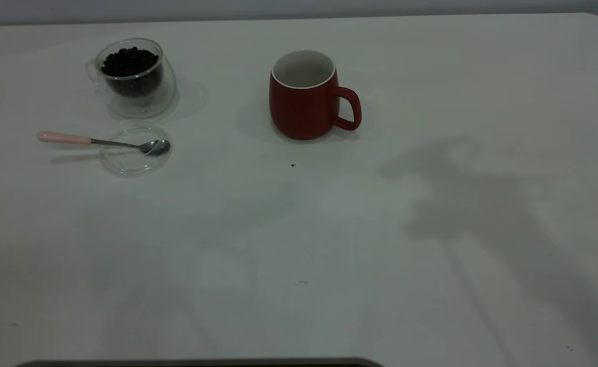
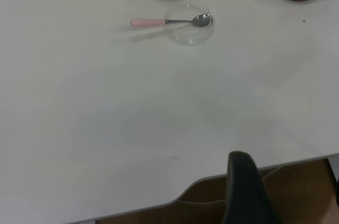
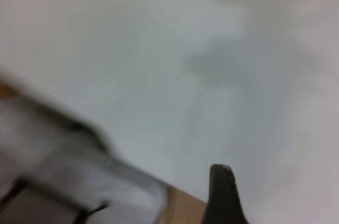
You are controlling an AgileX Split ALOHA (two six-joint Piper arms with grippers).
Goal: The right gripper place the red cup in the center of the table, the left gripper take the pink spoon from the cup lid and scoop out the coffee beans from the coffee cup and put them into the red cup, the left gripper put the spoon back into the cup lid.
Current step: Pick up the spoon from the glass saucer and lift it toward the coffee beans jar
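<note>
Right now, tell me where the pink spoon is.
In the exterior view the pink spoon lies at the table's left, its bowl resting in the cup lid, just in front of the coffee cup.

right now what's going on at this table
Nothing is being handled at this moment. The red cup stands upright and empty near the middle of the table. The coffee cup, full of coffee beans, sits toward the left, and just in front of it the pink spoon rests with its bowl in the cup lid and its handle sticking out over the table. The left claw and the right claw both hang back by the table's edge, touching nothing.
</note>
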